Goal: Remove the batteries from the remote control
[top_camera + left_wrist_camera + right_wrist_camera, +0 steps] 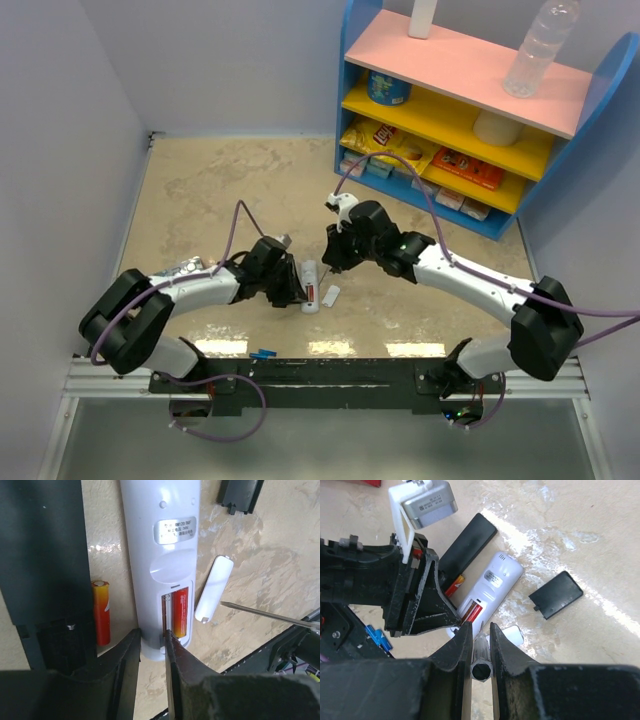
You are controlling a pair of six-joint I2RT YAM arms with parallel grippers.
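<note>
- Batteries: one battery (pixel 181 612) sits in the right slot of the remote (pixel 160 540). The slot beside it looks empty. A loose battery (pixel 101 612) lies on the table at nine o'clock of the remote.
- My left gripper (pixel 151 632) is narrow. Its fingers pinch the remote's near end at the open bay, with one tip seemingly inside the empty slot.
- My right gripper (pixel 480 626) is clamped on a screwdriver (pixel 481 669), which points toward the bay.
- I judge the job half done, and the step in hand is prying out the seated battery. Next I need to bring the tip in from three o'clock, get it under that battery's end and lever gently while my left keeps the remote flat.
- The left wrist view shows the slots and the tip beside the white cover (pixel 215 587), apart from the remote. The right wrist view shows most of the bay beside my left fingers, and my hold on the handle. The top view shows both arms meeting over the remote, but I can't make out the loose battery there.
</note>
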